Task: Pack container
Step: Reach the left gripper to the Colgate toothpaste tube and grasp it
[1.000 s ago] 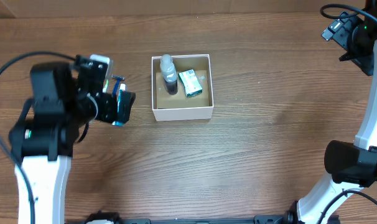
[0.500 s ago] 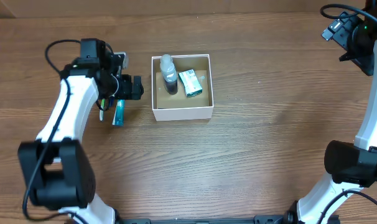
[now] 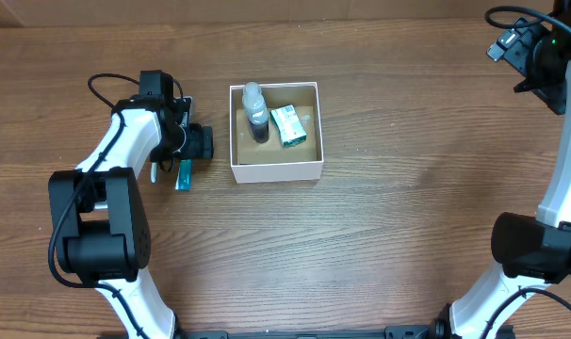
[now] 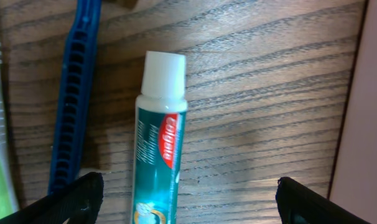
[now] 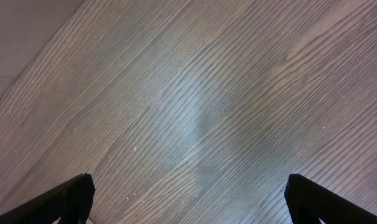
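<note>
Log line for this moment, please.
left gripper open, above toothpaste on table | right gripper open, over table | container holds bottle, small green box | toothpaste not yet packed

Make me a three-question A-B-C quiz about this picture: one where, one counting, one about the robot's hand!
1. Where is the toothpaste tube? A) in the container B) on the table beside it C) up in the air
2. How many things are in the container? A) one B) two C) four
3. The left end effector is: A) shut on the tube B) shut on nothing C) open
Answers: 1 B, it lies on wood; 2 B, a bottle and a green box; 3 C, fingers wide apart over the tube.
</note>
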### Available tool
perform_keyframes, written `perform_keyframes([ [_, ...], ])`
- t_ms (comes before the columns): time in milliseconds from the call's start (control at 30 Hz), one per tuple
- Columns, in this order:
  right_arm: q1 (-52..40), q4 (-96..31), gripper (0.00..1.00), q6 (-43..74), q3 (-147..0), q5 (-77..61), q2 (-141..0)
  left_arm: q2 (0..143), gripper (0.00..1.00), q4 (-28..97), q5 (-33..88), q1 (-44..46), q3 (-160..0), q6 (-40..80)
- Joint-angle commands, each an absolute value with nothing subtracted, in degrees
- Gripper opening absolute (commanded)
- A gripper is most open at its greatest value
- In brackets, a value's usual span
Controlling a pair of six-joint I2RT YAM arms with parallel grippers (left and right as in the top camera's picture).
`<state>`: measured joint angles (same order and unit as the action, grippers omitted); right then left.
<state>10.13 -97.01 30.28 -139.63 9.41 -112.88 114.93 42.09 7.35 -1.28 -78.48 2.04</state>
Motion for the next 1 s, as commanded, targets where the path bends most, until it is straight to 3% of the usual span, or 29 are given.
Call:
perform_keyframes([
  [0,10.3,-96.8,1.0,30.7,-139.9,9.8,-112.3,115.9,0.84,41.7,6.0,-1.4,-79.7,3.5],
  [133,10.3,-96.8,1.0,30.7,-139.9,9.8,-112.3,115.9,0.57,42.0,6.0,-1.4,-79.7,3.5],
  [367,10.3,-96.8,1.0,30.7,-139.9,9.8,-112.3,115.9,0.4,42.8,5.9,-1.3,-79.4,3.9],
  [767,10.3,-96.8,1.0,30.7,-139.9,9.8,-112.3,116.0,0.5,42.0,3.9,-1.3,-78.2,5.0],
  [967,10.3,-96.8,1.0,30.7,-139.9,9.7,-112.3,116.0,0.49,41.7,4.1,-1.3,-78.1,5.0],
])
